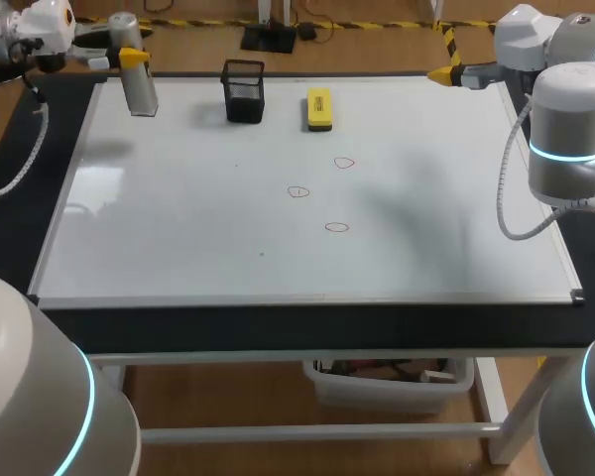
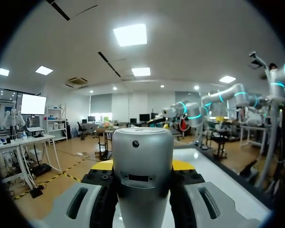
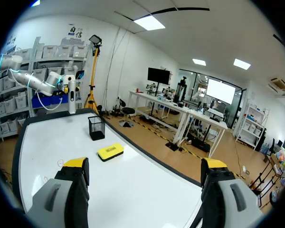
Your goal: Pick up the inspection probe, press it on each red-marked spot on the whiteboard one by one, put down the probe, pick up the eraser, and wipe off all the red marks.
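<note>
The left hand [image 1: 131, 59] is closed on the inspection probe [image 2: 142, 161]. The silver cylinder stands upright between its two fingers, gripped from both sides, with its rounded end pointing up. The hand holds it over the far left corner of the whiteboard [image 1: 178, 218], and judging by the shadow cast off to the side, its lower end seems to be clear of the surface.

To the right of this hand, on the board's far side, stands a black mesh holder [image 1: 244, 90], and further right lies the yellow eraser [image 1: 319, 109], untouched. The three red marks [image 1: 297, 192] sit nearer the robot than the eraser, well apart from the probe. All three are drawn whole and unwiped.

The right hand [image 3: 145, 166] waits at the far right corner of the tabletop [image 1: 278, 325]. Its fingers are spread wide with nothing between them, and the eraser lies ahead of it, well out of reach.

As I judge it, only the first step is done: the probe is picked up. None of the marks looks pressed yet, though a press would leave no trace to see. What remains is pressing each spot, putting the probe down, taking up the eraser and wiping the marks off.
</note>
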Available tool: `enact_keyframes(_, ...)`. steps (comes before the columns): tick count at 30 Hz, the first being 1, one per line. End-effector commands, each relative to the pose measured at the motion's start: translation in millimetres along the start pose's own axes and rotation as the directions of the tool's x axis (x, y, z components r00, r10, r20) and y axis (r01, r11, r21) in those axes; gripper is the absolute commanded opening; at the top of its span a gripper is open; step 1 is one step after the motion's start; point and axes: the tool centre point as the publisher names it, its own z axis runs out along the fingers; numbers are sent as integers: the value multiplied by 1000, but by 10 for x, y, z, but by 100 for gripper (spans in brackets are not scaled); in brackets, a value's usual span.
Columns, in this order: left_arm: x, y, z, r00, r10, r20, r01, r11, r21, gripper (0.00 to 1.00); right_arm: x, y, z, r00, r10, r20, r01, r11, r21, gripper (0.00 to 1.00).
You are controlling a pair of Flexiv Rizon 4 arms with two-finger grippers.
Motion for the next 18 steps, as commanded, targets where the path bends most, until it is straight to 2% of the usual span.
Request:
enact_keyframes(1, 69, -51, 27, 991, 3, 131, -1, 1000, -10, 0, -3, -1, 1, 1000, 0, 0, 0, 1000, 1, 100)
enact_keyframes(3, 69, -51, 27, 991, 3, 131, -1, 1000, -10, 0, -70, 6, -7, 1000, -11, -2, 11, 1000, -11, 100)
enact_keyframes(6, 69, -51, 27, 991, 3, 131, -1, 1000, -10, 0, -199, -48, 62, 998, -24, -53, 24, 1000, -11, 100)
enact_keyframes(10, 69, -51, 27, 991, 3, 131, -1, 1000, -10, 0, -266, -98, 201, 971, -116, -210, 124, 992, 26, 100)
enact_keyframes(14, 69, -51, 27, 991, 3, 131, -1, 1000, -10, 0, -266, -58, 361, 894, -231, -385, 255, 967, 10, 100)
enact_keyframes(18, 69, -51, 27, 991, 3, 131, -1, 1000, -10, 0, -220, -7, 567, 775, -347, -529, 408, 913, -2, 100)
